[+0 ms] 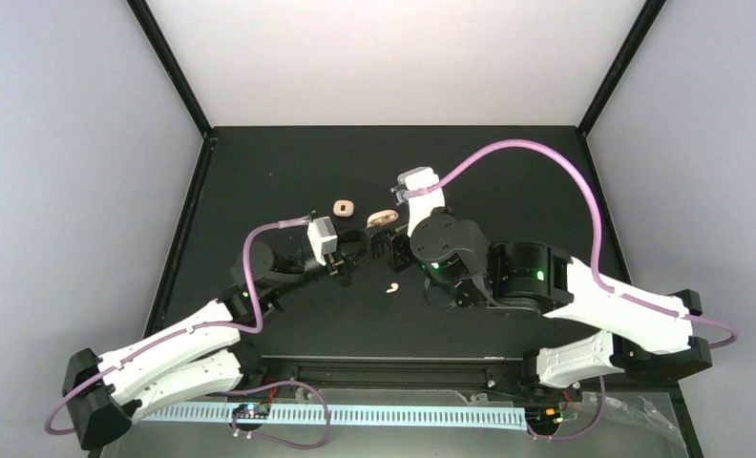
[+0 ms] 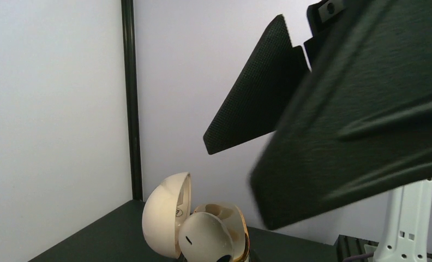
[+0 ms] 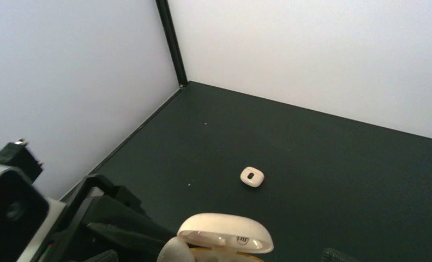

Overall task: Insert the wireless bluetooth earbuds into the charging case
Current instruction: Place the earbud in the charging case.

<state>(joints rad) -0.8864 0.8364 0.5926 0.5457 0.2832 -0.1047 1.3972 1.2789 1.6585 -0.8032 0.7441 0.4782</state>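
An open cream charging case [image 1: 382,218] stands mid-table with its lid up. It also shows in the left wrist view [image 2: 162,215] and the right wrist view [image 3: 225,234]. My left gripper [image 1: 353,250] is shut on a white earbud [image 2: 205,237] and holds it against the case's open base. That earbud also shows left of the lid in the right wrist view [image 3: 173,252]. My right gripper [image 1: 390,239] is open just above and beside the case, and one of its textured pads [image 2: 246,109] hangs over it. Another earbud [image 1: 391,286] lies loose on the table, nearer the arms.
A small square cream piece with a dark middle lies just left of the open case and also shows in the right wrist view [image 3: 252,176]. The black table is walled at the back and on both sides. The two grippers are very close together.
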